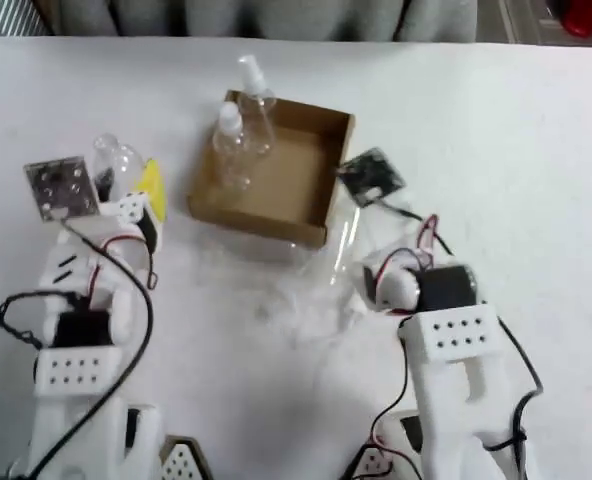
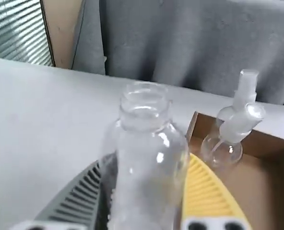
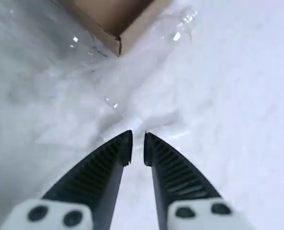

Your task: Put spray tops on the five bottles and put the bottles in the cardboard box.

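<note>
Left gripper (image 2: 147, 165): grey and yellow fingers clamped on the open-necked bottle (image 2: 144, 129). It is upright, off the worktop (image 1: 496, 120), just left of the cardboard box (image 1: 261, 222), and has no spray top on it. Two capped bottles (image 1: 232, 145) stand in the box's far left corner.

Right gripper (image 3: 137, 143): black fingers almost together with a thin slit between them, nothing in them. It points down at the worktop by the box's near right corner. What looks like a lying bottle (image 3: 175, 31), clear, is beside that corner, and clear plastic wrap (image 1: 296, 295) is spread in front of the box. I can't pick out a loose spray top in that clutter.

Step in hand, as I read it, is capping the held bottle. To do it well:
- I'd keep the left arm quiet with the neck vertical and the clamp low on the body, so the neck is free.
- I'd spread the right fingers before going into the wrap and grip a top by its collar, tube hanging straight.
- I'd feed the tube into the neck first, then seat the top from directly above.
- The clear plastic is slippery and hard to see, so I'd check the grasp in the right wrist view before lifting.
- Main risk is pushing sideways and tilting the bottle in the clamp.
</note>
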`<state>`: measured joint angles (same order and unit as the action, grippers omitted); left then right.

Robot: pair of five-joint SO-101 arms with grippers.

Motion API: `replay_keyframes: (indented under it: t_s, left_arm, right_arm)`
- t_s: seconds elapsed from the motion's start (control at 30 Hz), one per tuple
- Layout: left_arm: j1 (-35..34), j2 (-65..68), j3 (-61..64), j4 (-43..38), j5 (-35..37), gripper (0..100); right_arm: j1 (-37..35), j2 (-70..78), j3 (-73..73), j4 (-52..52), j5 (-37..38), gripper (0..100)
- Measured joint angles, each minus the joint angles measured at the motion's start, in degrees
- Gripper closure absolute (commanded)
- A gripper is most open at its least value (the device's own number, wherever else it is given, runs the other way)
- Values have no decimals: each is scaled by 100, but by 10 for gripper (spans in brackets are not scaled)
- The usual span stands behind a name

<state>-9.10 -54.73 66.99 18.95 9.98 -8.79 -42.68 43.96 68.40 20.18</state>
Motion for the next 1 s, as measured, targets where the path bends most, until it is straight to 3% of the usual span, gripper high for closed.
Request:
replay_keyframes:
  t_s: [0.23,0.43,0.9,1.0]
  left_arm:
    - [0,1196,-448,0,0,980]
    - [0,1257,-448,-580,0,980]
    - [0,1266,-396,-879,0,980]
    - [0,1266,-396,-879,0,980]
  right_arm:
    - [730,1336,-35,-308,-659,957]
    - [826,2541,-624,-299,-1099,837]
    - [809,4440,-1530,-413,-1785,838]
    - [782,4923,-1776,-422,-1785,912]
